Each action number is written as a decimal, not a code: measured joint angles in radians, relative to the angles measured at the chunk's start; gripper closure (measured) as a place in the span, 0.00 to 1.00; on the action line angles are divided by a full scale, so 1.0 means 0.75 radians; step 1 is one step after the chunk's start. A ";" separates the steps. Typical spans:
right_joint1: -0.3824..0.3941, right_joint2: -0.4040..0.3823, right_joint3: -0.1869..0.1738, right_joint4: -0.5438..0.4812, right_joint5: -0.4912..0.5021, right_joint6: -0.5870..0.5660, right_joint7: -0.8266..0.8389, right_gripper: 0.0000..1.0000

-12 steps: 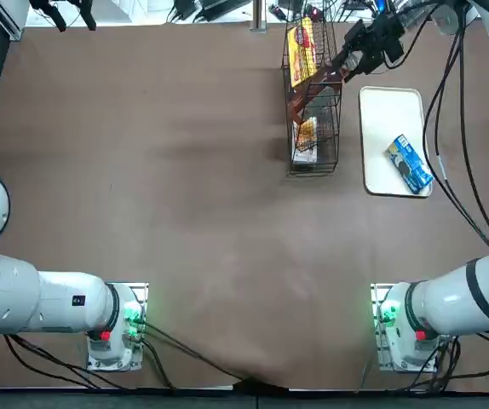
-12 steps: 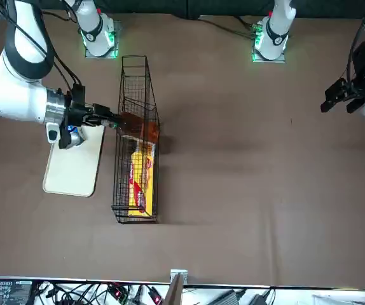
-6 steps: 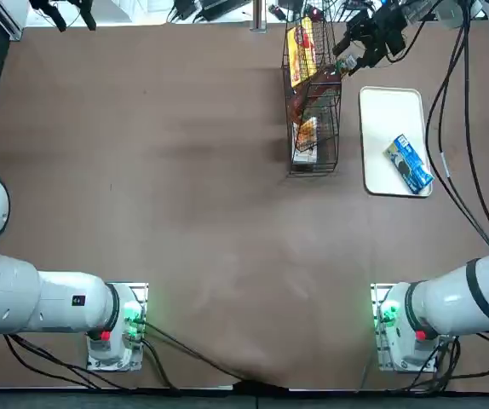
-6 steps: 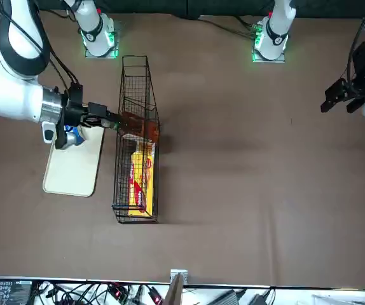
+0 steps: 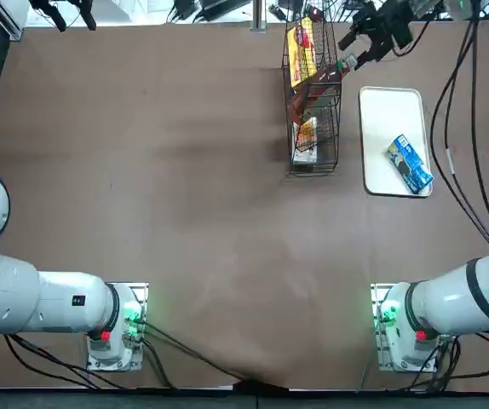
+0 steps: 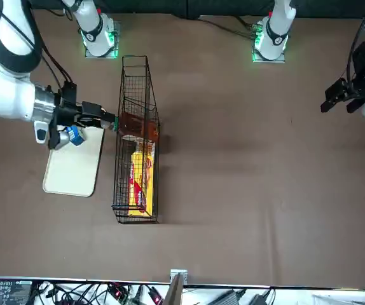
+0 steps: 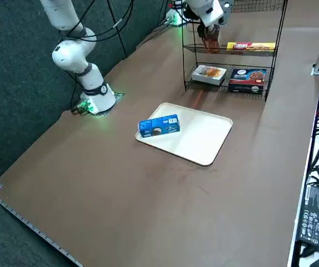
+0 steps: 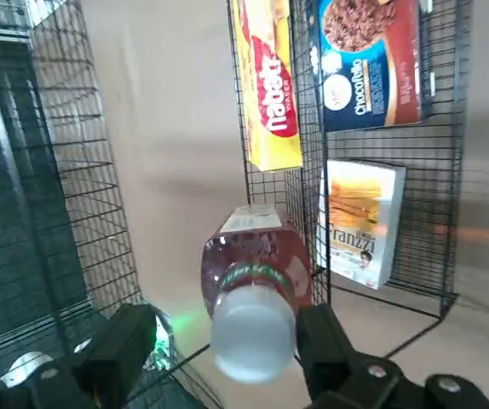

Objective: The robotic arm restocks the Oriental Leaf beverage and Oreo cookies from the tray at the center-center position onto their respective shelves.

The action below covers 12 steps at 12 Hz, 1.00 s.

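Observation:
The Oriental Leaf beverage lies on a tier of the black wire shelves, its white cap pointing out at my right gripper. The gripper is open: the cap sits between the fingers, with a gap on one side. From the right side the gripper hangs at the rack's near end, just above the brown bottle. The blue Oreo cookies packet lies on the white tray, beside the rack. It also shows in the side view as the Oreo packet.
The rack also holds a yellow packet, a blue biscuit box and a white Franzzi box. Black cables trail from the right arm over the tray's far side. Cables and equipment line the table's far edge.
My right wrist has moved only a little and is still at the rack. The bottle stays on its shelf. The Oreo packet has not moved.

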State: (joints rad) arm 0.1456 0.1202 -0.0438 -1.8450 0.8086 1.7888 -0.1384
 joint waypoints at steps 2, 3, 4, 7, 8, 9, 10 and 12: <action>-0.033 0.000 -0.003 0.059 -0.017 -0.055 0.029 0.00; -0.048 -0.001 -0.005 0.089 -0.027 -0.076 0.045 0.00; -0.064 -0.002 -0.006 0.113 -0.046 -0.095 0.063 0.00; -0.112 -0.005 -0.008 0.153 -0.111 -0.136 0.094 0.00; -0.128 -0.005 -0.008 0.156 -0.125 -0.144 0.099 0.00; -0.145 -0.005 -0.009 0.156 -0.131 -0.151 0.100 0.00; -0.159 -0.005 -0.009 0.156 -0.141 -0.158 0.101 0.00; -0.180 -0.005 -0.010 0.156 -0.175 -0.166 0.122 0.01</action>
State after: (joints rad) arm 0.0109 0.1164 -0.0516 -1.7281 0.6772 1.6640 -0.0469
